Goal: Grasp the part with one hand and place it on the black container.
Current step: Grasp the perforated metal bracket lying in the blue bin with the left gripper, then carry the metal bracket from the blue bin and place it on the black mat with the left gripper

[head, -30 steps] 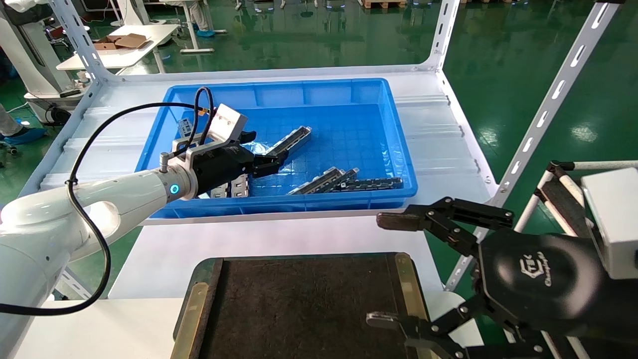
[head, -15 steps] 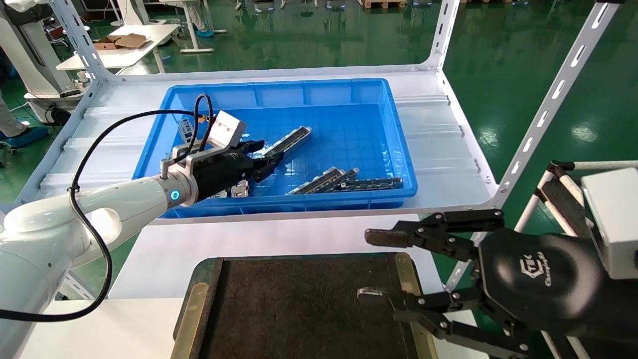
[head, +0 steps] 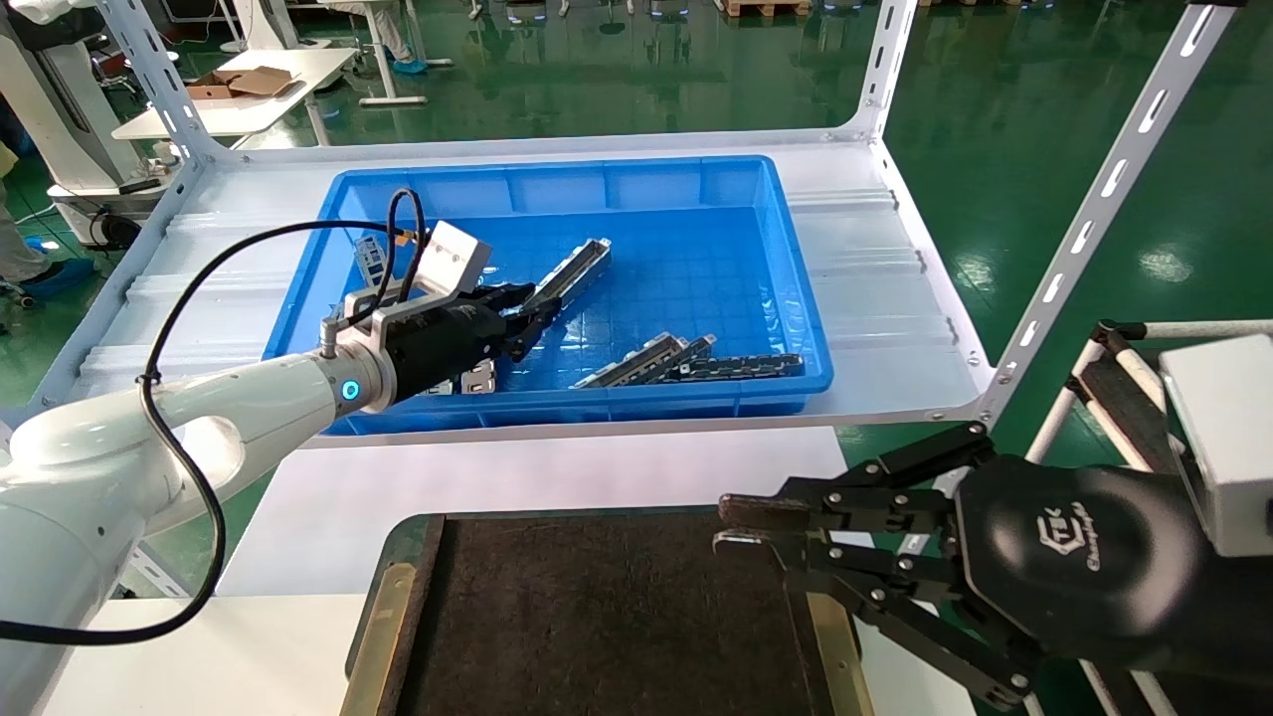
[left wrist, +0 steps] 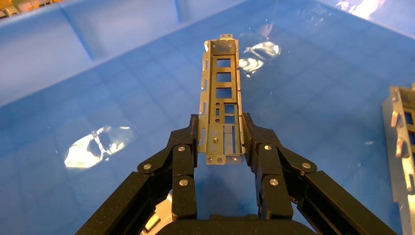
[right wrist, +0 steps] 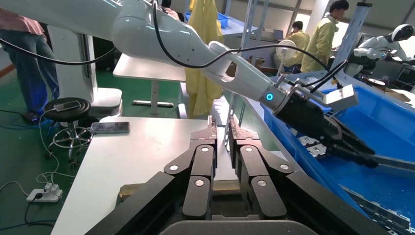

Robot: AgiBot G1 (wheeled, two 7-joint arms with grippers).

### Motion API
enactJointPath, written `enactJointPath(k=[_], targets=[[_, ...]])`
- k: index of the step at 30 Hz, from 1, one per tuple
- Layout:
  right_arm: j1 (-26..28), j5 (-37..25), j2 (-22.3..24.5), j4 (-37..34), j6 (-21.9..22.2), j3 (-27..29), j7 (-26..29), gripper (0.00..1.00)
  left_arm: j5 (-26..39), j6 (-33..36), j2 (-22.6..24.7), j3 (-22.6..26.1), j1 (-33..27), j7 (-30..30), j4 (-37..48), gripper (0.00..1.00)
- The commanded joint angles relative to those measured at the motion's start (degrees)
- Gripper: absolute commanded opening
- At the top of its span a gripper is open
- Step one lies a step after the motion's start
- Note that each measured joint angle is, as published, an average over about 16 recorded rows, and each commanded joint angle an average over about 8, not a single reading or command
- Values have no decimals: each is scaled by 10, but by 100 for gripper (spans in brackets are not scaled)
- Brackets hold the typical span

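My left gripper (head: 532, 316) is inside the blue bin (head: 557, 169) and shut on the near end of the part (head: 575, 270), a long silver-grey channel with rectangular cutouts. In the left wrist view both fingers clamp the part (left wrist: 221, 93) at its sides, in my left gripper (left wrist: 221, 133), and it points away over the bin floor. My right gripper (head: 741, 527) hovers over the right edge of the black container (head: 597, 617), empty. In the right wrist view its fingers (right wrist: 211, 128) stand almost together.
Two more channel parts (head: 646, 360) and a dark chain-like strip (head: 744, 366) lie at the bin's front right. Short grey blocks (head: 467, 378) sit under my left hand. White shelf uprights (head: 1094, 214) rise at the right.
My left gripper has closed on the part, and the part's far end has swung slightly left. My right gripper has gone from wide open to shut and shifted a little left over the tray edge.
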Motion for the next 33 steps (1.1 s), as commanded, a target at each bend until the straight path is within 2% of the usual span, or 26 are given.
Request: enactJointPath(k=[1,9,22,33], targets=[[0,0,0,0,0,0,0,0,-1,2,-1,-1,-2,-1,-2,0],[0,0,0,0,0,0,0,0,-6,105,-32,-3,-16,-3,-15,0],[0,0,0,0,0,0,0,0,-1,395,-103,6,-14,-19,-30,0],[0,0,0,0,0,0,0,0,-3,475,-135,9,21,-27,-28,0]])
